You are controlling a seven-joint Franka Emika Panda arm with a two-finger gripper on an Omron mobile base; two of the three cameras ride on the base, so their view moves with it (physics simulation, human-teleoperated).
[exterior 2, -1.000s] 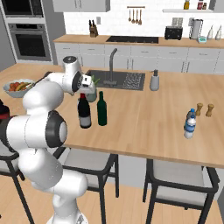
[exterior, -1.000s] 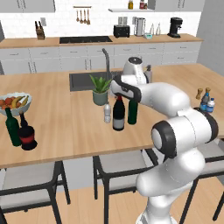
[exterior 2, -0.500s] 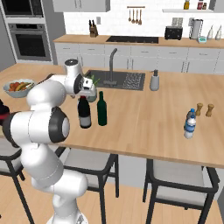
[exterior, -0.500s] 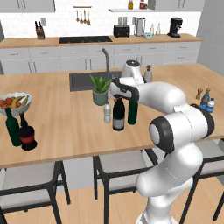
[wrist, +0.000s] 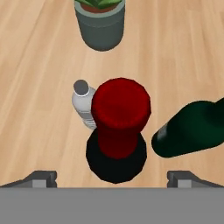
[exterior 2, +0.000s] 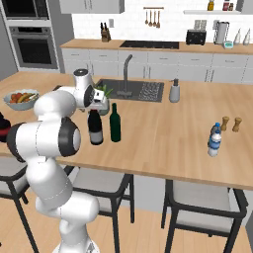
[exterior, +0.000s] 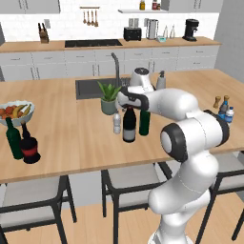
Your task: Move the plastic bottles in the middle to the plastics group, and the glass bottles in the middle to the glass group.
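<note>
The gripper (wrist: 111, 178) hangs straight over the wine bottle (wrist: 117, 131), jaws spread wide and holding nothing — one fingertip on each side of the red foil, a line-up that looks meant for a neck grasp. In the hand view the small plastic bottle (wrist: 84, 105) stands at ten o'clock, the shorter green bottle (wrist: 188, 130) at three, the potted plant (wrist: 101, 22) at twelve.
</note>
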